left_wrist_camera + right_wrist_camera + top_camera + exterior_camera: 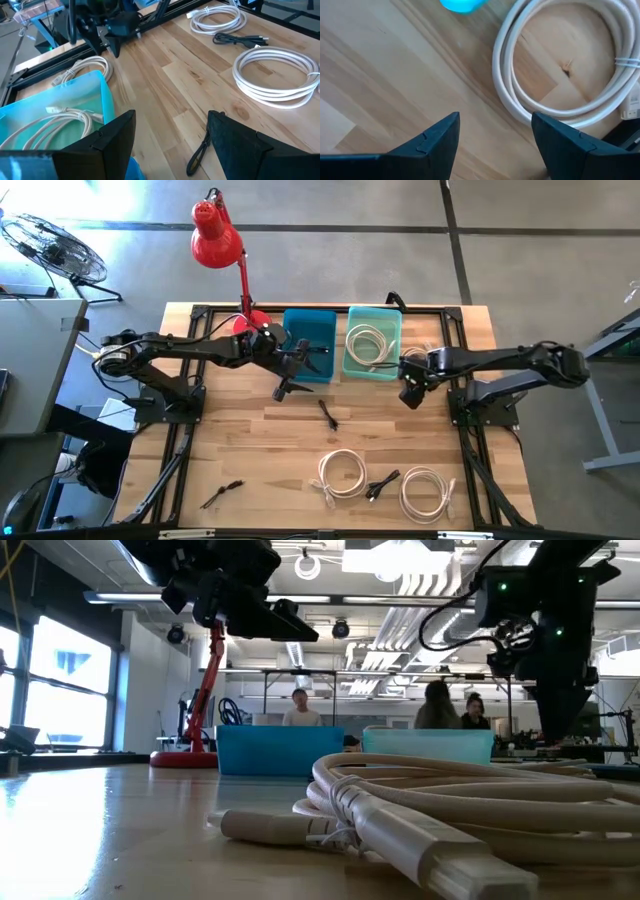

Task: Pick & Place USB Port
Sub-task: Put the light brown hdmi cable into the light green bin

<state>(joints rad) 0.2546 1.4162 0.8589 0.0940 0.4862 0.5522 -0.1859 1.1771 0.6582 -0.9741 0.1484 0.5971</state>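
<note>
High view shows the left claw (283,387) released and empty beside the blue bin (309,343), just above the black USB cable (328,415) on the table (230,450). Next the right claw should descend on the white cable beside the teal bin. The right claw (409,395) is moving, released.

The counter (260,450) is pale, smooth wood planks with visible grain. White cables (343,473) look glossy rubbery plastic; the bins (372,330) smooth plastic; the lamp (212,235) glossy red.
</note>
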